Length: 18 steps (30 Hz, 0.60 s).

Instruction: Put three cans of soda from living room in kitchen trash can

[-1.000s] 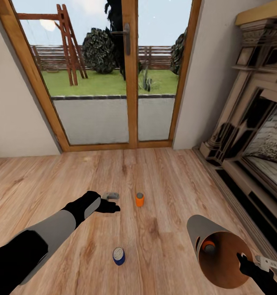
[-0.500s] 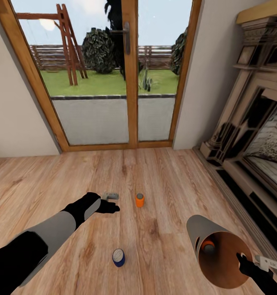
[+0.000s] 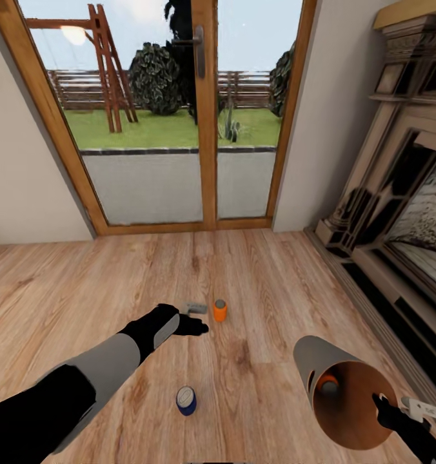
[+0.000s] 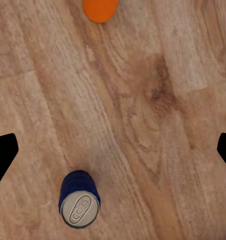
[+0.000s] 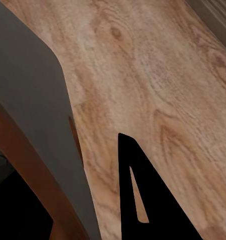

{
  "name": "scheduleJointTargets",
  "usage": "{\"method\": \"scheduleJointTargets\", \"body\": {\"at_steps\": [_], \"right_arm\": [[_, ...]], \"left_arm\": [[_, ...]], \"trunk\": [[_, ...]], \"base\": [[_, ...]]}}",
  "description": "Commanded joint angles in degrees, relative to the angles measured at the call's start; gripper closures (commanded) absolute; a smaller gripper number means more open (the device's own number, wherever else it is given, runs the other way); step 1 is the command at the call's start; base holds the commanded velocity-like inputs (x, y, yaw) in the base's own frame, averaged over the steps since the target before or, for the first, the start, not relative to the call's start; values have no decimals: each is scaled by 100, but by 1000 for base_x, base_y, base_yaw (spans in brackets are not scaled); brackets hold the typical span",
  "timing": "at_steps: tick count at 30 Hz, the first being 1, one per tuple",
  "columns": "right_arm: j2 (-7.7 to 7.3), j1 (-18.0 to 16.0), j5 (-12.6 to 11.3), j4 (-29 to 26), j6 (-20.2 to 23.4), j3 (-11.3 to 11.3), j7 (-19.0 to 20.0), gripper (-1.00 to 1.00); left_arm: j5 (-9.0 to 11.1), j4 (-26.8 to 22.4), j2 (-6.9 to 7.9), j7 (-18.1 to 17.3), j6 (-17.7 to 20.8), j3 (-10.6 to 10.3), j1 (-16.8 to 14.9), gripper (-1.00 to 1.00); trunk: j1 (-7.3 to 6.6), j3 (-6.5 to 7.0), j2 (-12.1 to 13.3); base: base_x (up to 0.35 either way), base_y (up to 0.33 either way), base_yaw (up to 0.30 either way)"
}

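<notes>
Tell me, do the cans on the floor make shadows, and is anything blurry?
Head view: orange can and blue can look sharp, with hardly any shadow on the floor. Left wrist view: blue can crisp, wood grain slightly soft.

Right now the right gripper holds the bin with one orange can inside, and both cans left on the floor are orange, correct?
Not quite. The head view shows one orange can standing on the floor, but the other is a blue can. The rest holds: the right gripper holds the bin with an orange can inside.
</notes>
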Motion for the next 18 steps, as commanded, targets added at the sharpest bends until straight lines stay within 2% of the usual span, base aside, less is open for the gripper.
{"method": "scheduleJointTargets", "body": {"at_steps": [1,4,6,9,11,12,18], "right_arm": [[-3,-15,38,-13,-7,9,46,100],[-22,-164,50,-198,207,252,33,100],[-26,-316,54,-595,722,450,24,100],[-28,-484,55,-1023,1230,578,20,100],[-25,-562,56,-1192,1420,623,19,100],[-29,-676,56,-1374,1602,737,18,100],[-72,-1209,56,-1583,1781,899,22,100]], "left_arm": [[2,-2,-8,-3,14,-20,-4,-100],[2,-2,-35,23,11,-20,2,-100],[3,-2,-42,178,11,-20,5,-100],[2,-2,-42,367,11,-20,6,-100],[1,-2,-36,425,11,-20,6,-100],[1,-2,-25,475,11,-20,8,-100],[0,-2,8,525,10,-20,15,-100]], "trunk": [[21,-24,-44],[87,-94,-164],[131,-145,-244],[197,-224,-365],[241,-277,-445],[263,-304,-485],[394,-465,-726]], "base": [[0,0,0],[0,0,0],[0,0,0],[0,0,0],[0,0,0],[0,0,0],[0,0,0]]}}
